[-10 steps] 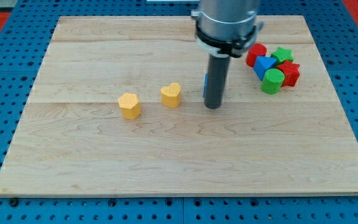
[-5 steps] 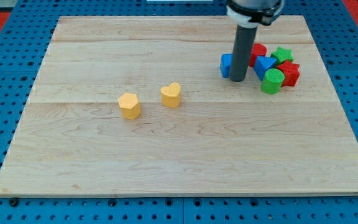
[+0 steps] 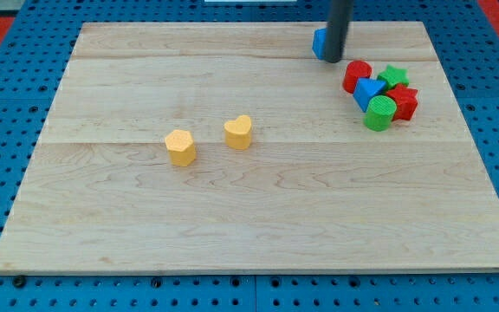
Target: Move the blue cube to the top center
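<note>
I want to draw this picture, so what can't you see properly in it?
- Blue cube: camera view, mostly hidden behind my rod; only its left part shows.
- My tip: whether it touches the cube cannot be told.
- The arm: cut off by the view's top.
- Blue block in the cluster: partly covered by the green cylinder; its triangular shape still shows.

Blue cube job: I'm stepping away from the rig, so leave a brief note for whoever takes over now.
My tip is at the view's top, touching the blue cube on its right side. The cube sits near the board's top edge, right of centre. Done: cube brought up to the top. Left: nudge it toward the view's left to reach top centre.
</note>
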Tool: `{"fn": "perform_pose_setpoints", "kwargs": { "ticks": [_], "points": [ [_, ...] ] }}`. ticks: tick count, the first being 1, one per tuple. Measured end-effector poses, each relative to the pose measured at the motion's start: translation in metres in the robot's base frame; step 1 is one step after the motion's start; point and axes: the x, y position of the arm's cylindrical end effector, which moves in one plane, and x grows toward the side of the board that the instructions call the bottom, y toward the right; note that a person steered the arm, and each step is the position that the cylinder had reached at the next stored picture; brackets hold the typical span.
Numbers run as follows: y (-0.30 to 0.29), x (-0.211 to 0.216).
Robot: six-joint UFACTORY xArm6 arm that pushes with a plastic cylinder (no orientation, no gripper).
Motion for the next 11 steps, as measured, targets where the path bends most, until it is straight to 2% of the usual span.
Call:
{"fn": "perform_pose_setpoints", "kwargs": {
  "ticks": [1, 2, 5, 7, 8, 9, 11],
  "points": [
    [0.046, -0.004],
    [0.033, -0.022],
    [-0.128, -0.034],
    [-0.150, -0.011],
    [-0.194, -0.018],
    [-0.202, -0.039],
    [-0.140, -0.063]
  ]
}}
